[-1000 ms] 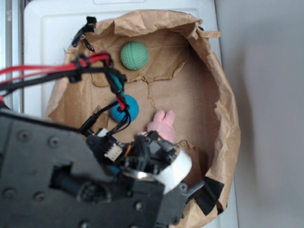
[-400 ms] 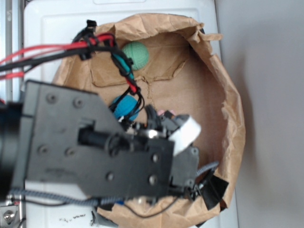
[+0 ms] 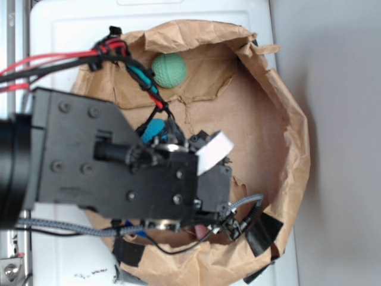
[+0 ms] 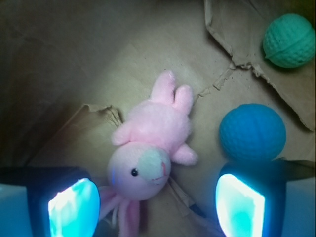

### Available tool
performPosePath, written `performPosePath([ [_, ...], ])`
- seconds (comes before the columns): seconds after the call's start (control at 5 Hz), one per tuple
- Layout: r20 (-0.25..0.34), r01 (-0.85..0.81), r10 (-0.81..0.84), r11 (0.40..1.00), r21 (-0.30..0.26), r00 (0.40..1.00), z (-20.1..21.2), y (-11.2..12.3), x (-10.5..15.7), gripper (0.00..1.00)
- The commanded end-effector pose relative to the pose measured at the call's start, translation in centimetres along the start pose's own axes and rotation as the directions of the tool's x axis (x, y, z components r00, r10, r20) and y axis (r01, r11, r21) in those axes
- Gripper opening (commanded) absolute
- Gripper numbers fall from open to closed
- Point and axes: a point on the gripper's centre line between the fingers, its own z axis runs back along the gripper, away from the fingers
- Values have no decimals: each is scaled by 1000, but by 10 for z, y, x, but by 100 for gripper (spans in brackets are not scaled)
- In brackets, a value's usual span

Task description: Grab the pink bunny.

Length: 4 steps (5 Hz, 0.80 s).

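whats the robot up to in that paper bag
A WidowX arm is reaching down into an opened brown paper bag to grab the pink bunny. In the wrist view the pincer is open, its two fingers either side of the bunny's head, not yet closed on it. The bunny lies flat on the bag floor. A blue ball sits just beside it, close to one finger, and a green ball lies further off.

You're over the bag (image 3: 286,113), the bunny (image 4: 150,148) lying on its floor between your fingers (image 4: 239,205) in the wrist view. One ball (image 4: 252,132) sits just right of it, another ball (image 4: 289,39) farther right.
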Motion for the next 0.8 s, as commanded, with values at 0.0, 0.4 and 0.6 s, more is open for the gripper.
performPosePath([
  [0.0,49,-32,33,999,-32,998,-11,-13,4,100],
  [0.4,101,-36,35,999,-1,994,-12,16,-31,100],
  [0.6,145,-33,30,999,20,989,-20,48,-59,90],
])
